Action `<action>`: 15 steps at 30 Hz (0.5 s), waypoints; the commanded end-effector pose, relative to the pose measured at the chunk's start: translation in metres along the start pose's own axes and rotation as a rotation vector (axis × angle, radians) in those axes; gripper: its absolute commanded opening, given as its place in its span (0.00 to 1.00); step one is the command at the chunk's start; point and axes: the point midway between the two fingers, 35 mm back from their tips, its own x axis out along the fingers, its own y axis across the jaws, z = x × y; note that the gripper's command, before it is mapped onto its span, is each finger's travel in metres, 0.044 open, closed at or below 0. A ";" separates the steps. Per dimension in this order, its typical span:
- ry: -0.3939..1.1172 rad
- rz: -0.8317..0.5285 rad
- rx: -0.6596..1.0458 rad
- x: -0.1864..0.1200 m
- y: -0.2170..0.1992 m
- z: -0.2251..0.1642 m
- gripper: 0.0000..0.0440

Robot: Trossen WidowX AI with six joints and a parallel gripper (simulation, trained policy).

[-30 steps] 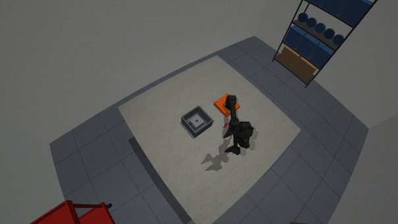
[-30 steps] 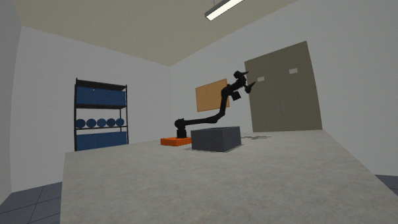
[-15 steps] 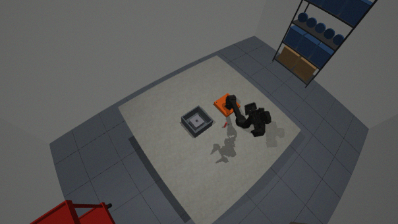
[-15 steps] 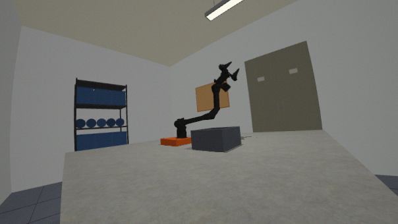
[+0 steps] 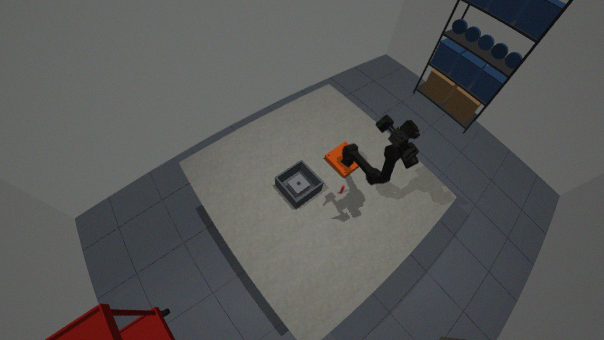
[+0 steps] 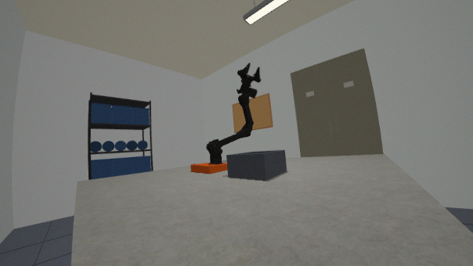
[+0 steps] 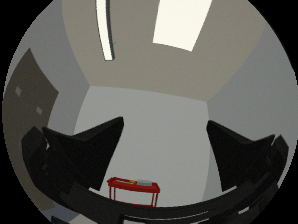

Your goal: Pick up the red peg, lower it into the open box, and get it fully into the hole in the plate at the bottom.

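The arm [image 5: 376,175] [image 6: 246,117] was bent at its joints, raised high above the surface, its pincer [image 5: 397,144] [image 6: 252,70] [image 7: 167,123] wide open, fingers pointing upward, gripping nothing.

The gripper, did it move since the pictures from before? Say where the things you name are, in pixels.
Yes. In the exterior view, the gripper [image 5: 380,141] [image 6: 254,66] [image 7: 167,123] moved left, away from the doors [image 6: 337,106].
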 end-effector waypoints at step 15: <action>-0.161 -0.361 0.425 -0.021 -0.194 0.057 1.00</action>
